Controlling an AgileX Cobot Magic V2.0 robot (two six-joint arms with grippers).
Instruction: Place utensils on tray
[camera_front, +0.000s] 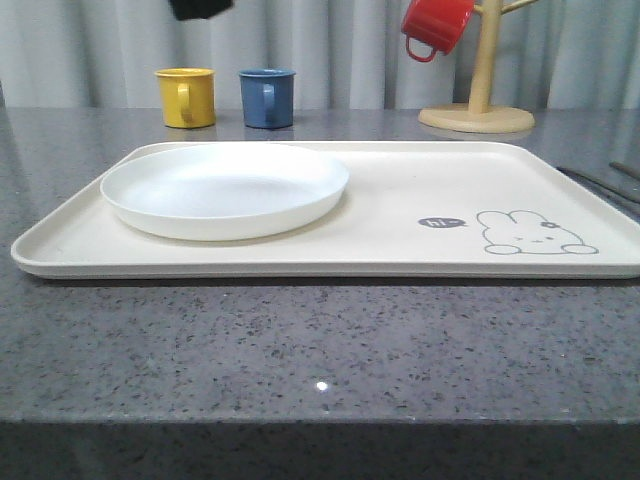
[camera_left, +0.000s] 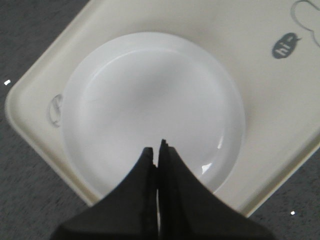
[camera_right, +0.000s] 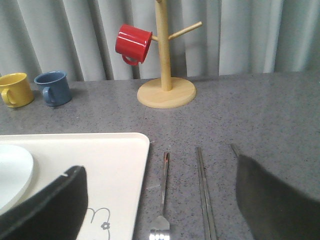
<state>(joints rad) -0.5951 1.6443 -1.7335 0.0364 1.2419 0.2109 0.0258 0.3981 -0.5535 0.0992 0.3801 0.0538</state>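
A: How far along is it?

B: Hardly begun, I judge. The tray (camera_front: 400, 190) carries just a white plate (camera_front: 225, 188). The fork (camera_right: 162, 200) and chopsticks (camera_right: 205, 197) lie on the table (camera_right: 260, 120), just beside the tray's right edge.

A: And the pincers?

B: The left pincer (camera_left: 159, 150) hangs above the plate, pressed closed, empty. The right pincer (camera_right: 160, 200) is spread wide near the fork.

A: Anything obstructing?

B: The mug tree (camera_right: 165, 60), red mug (camera_right: 132, 44), yellow mug (camera_front: 187, 97) and blue mug (camera_front: 267, 97) stand well behind.
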